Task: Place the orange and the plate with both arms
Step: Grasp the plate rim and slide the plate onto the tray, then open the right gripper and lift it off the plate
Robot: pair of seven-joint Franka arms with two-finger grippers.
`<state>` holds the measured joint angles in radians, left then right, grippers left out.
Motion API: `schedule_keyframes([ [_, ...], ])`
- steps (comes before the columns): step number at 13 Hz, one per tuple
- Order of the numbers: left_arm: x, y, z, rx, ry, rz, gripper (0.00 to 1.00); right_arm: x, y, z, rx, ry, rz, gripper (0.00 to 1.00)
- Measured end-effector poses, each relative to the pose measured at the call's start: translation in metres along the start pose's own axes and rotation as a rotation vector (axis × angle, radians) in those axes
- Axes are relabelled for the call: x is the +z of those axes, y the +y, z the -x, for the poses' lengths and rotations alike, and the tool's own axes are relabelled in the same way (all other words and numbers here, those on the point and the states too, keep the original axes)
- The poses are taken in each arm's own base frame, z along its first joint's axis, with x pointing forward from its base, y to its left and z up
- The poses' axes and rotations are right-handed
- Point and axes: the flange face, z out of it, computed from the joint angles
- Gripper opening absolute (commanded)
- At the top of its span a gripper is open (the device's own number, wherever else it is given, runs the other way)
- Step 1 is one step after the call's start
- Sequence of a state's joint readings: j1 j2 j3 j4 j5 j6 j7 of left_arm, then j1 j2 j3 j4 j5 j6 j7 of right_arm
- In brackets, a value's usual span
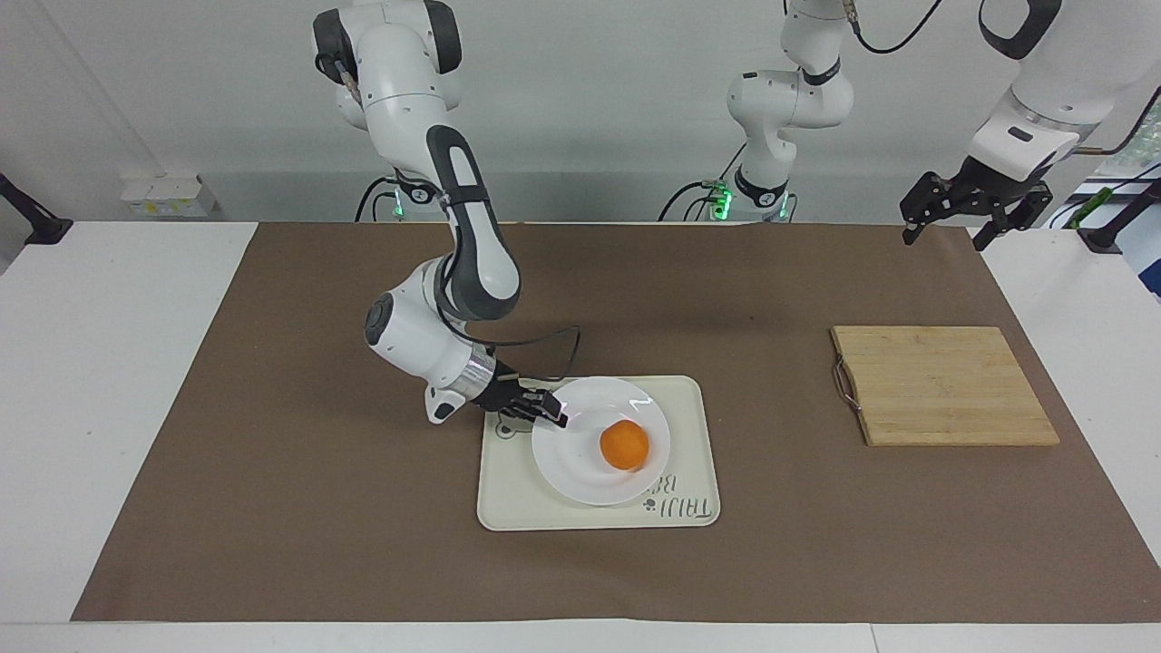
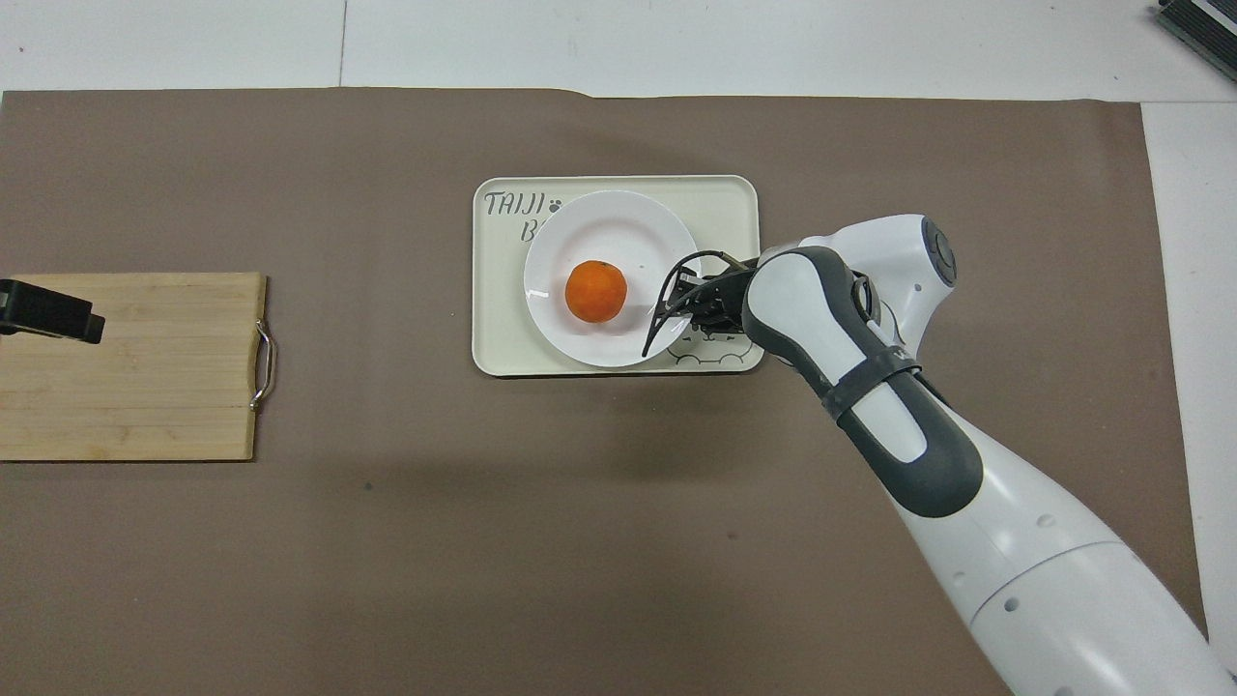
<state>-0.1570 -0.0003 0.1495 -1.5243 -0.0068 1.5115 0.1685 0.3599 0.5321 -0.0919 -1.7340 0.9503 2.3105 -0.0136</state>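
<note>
The orange (image 1: 625, 445) lies in the middle of the white plate (image 1: 580, 467). The plate rests on the cream tray (image 1: 517, 499) with the bear drawing. My right gripper (image 1: 547, 413) is low at the plate's rim, on the side toward the right arm's end, opening to let go of that rim. In the overhead view the orange (image 2: 595, 291) sits in the plate (image 2: 618, 227) and the right gripper (image 2: 669, 311) is at its rim. My left gripper (image 1: 972, 216) waits open and empty, high over the table's edge at the left arm's end.
A wooden cutting board (image 1: 943, 385) with a metal handle lies toward the left arm's end; the left gripper's tip (image 2: 48, 314) shows over it from above. A brown mat (image 1: 272, 508) covers the table.
</note>
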Motion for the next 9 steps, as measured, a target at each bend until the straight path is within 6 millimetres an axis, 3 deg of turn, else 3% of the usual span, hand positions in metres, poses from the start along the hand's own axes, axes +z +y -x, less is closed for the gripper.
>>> schedule_keyframes([
  [4,0.000,0.000,0.000,0.000,0.000,0.000,1.00,-0.060,-0.007,-0.011,-0.125,0.059,0.114,1.00],
  [9,0.000,0.000,0.000,0.000,0.000,0.000,1.00,-0.166,-0.016,0.002,-0.312,0.048,0.371,1.00],
])
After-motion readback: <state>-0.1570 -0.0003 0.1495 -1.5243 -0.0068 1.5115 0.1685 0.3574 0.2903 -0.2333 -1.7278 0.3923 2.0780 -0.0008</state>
